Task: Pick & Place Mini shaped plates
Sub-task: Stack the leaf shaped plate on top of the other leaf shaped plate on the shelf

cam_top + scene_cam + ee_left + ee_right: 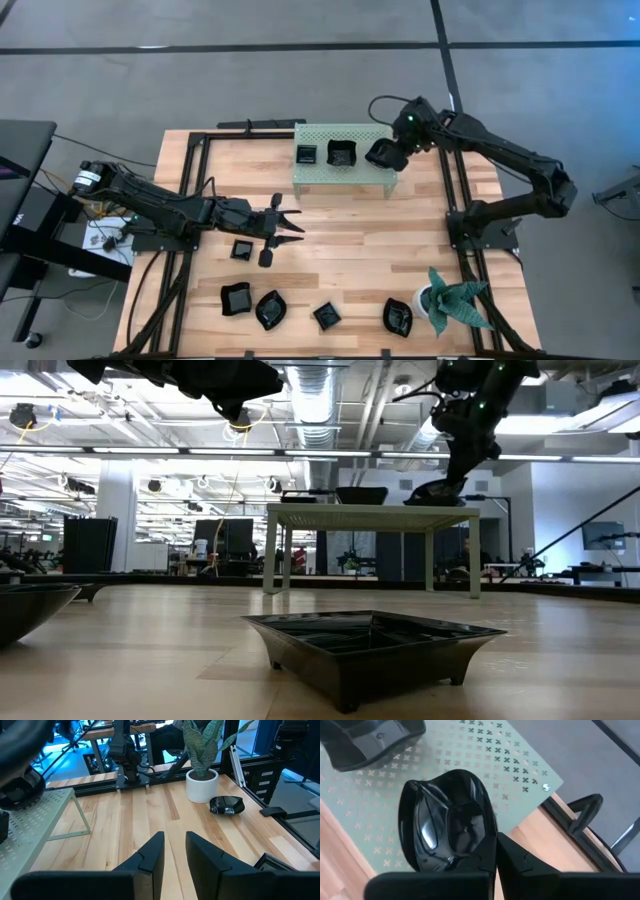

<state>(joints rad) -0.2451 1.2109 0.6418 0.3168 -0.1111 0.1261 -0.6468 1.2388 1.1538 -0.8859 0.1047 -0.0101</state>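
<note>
My right gripper [388, 150] [496, 851] is over the right end of the pale green perforated shelf [372, 172] and is shut on a glossy black leaf-shaped plate [447, 827] [440, 494]. Two more black plates [306, 154] [342, 153] stand on the shelf top. Several others lie flat on the wooden table: a square one [241, 249] and a row near the near edge [236, 297] [270, 309] [327, 316] [397, 316]. My left gripper [290, 222] [173, 851] is open above bare wood left of centre, touching nothing. My right gripper pinches the leaf-shaped plate by its rim [492, 837], with one finger [482, 862] over the inside of the bowl and the other [520, 865] outside it. The fingers come slanting down from above. In the low view the plate's underside [440, 502] sits at the shelf top; whether it touches, I cannot tell.
A green spiky plant in a white pot [450, 300] [202, 785] stands at the table's near right corner, beside a plate [226, 804]. Black frame rails [190, 190] [450, 190] run along both sides. Bare wood [370, 240] lies between the shelf and the near row of plates.
</note>
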